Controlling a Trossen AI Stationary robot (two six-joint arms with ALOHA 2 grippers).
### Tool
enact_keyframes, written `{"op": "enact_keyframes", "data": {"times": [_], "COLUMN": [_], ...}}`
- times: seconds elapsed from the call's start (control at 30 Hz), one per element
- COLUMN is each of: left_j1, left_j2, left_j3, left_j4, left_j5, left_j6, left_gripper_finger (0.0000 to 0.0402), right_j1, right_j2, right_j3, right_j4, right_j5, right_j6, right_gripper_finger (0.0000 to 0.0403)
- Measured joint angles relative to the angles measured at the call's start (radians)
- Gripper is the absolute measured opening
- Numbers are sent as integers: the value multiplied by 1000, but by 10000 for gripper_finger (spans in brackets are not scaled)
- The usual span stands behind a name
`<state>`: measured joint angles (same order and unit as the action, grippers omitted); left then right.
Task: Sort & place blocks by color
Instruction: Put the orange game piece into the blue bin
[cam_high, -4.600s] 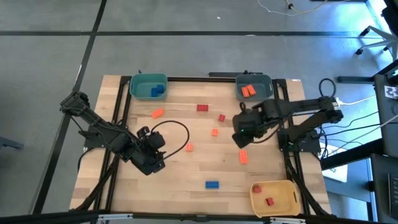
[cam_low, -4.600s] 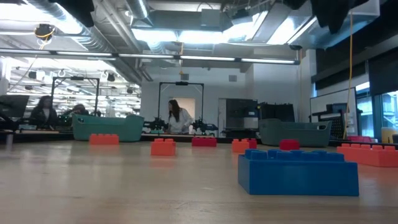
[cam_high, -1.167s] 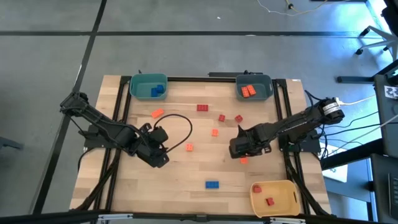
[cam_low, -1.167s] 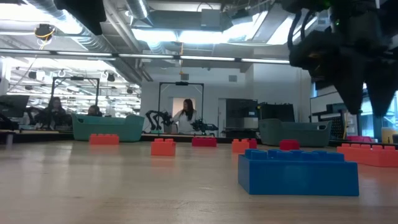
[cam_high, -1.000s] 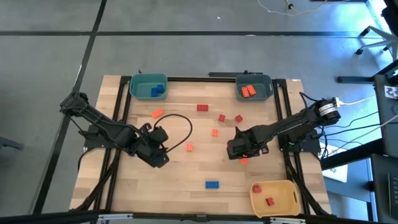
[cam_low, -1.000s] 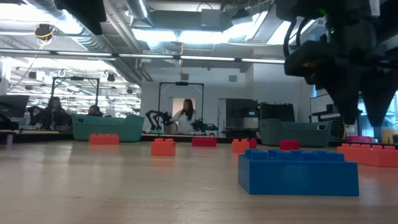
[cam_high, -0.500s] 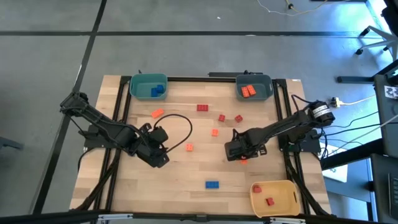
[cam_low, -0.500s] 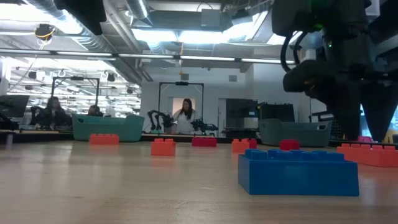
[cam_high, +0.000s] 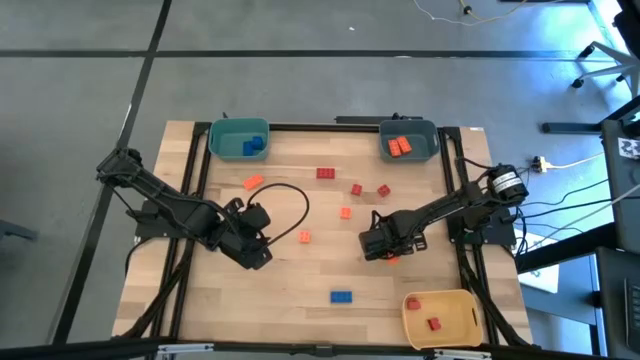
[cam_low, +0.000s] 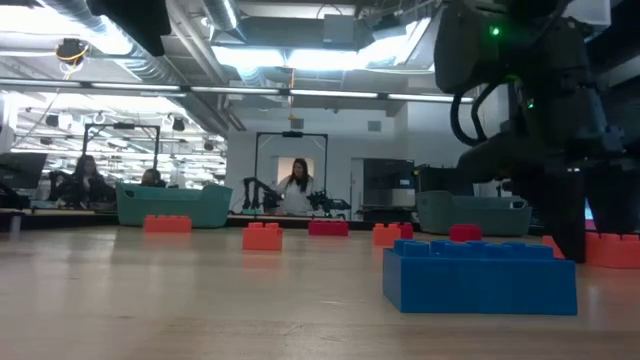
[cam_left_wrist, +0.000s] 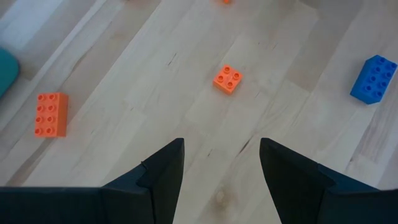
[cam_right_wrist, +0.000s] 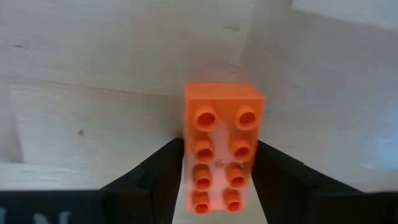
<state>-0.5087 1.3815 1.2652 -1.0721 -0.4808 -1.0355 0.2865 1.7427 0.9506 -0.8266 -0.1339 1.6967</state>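
The left gripper (cam_high: 252, 250) hangs over the left side of the table (cam_high: 300, 300), near its middle. Its two fingers (cam_left_wrist: 163, 168) stand apart and hold nothing. Just ahead of them a small square orange block (cam_left_wrist: 227, 79) lies alone on the wood. A longer orange block (cam_high: 253, 182) lies closer to the teal bin (cam_high: 238, 139) at the far left corner. That bin has blue blocks (cam_high: 252, 146) inside it.

In the middle of the table lie loose blocks. A red block (cam_high: 326, 173) sits near the far edge. Two smaller red blocks (cam_high: 356, 189) lie a bit to its right. A tiny orange block (cam_high: 345, 212) lies below them. A blue block (cam_high: 341, 296) with eight bumps lies near the front edge, well apart from the rest.

The right gripper (cam_high: 377, 246) is down low on the right half of the table. Its fingers (cam_right_wrist: 158, 171) stand apart on both long sides of an orange block with eight bumps (cam_right_wrist: 221, 146). The block lies flat on the wood between them. I cannot tell if they touch it.

A grey-blue bin (cam_high: 408, 140) at the far right corner holds orange blocks (cam_high: 399, 146). A yellow bin (cam_high: 440, 318) at the near right corner holds red blocks (cam_high: 433, 323).
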Motion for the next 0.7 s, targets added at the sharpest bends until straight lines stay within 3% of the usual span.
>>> {"op": "enact_keyframes", "data": {"times": [0.2, 0.47, 0.7], "left_j1": [0, 0, 0], "left_j2": [0, 0, 0], "left_j3": [0, 0, 0], "left_j4": [1, 2, 2], "left_j5": [0, 3, 6], "left_j6": [0, 0, 0], "left_gripper_finger": [203, 203, 203], "right_j1": [-1, 0, -1], "right_j2": [-12, -13, -11], "right_j3": [-66, -59, -53], "right_j4": [65, 60, 57], "right_j5": [-1, 25, 30], "right_j6": [-4, -55, -107], "right_gripper_finger": [185, 144, 144]}}
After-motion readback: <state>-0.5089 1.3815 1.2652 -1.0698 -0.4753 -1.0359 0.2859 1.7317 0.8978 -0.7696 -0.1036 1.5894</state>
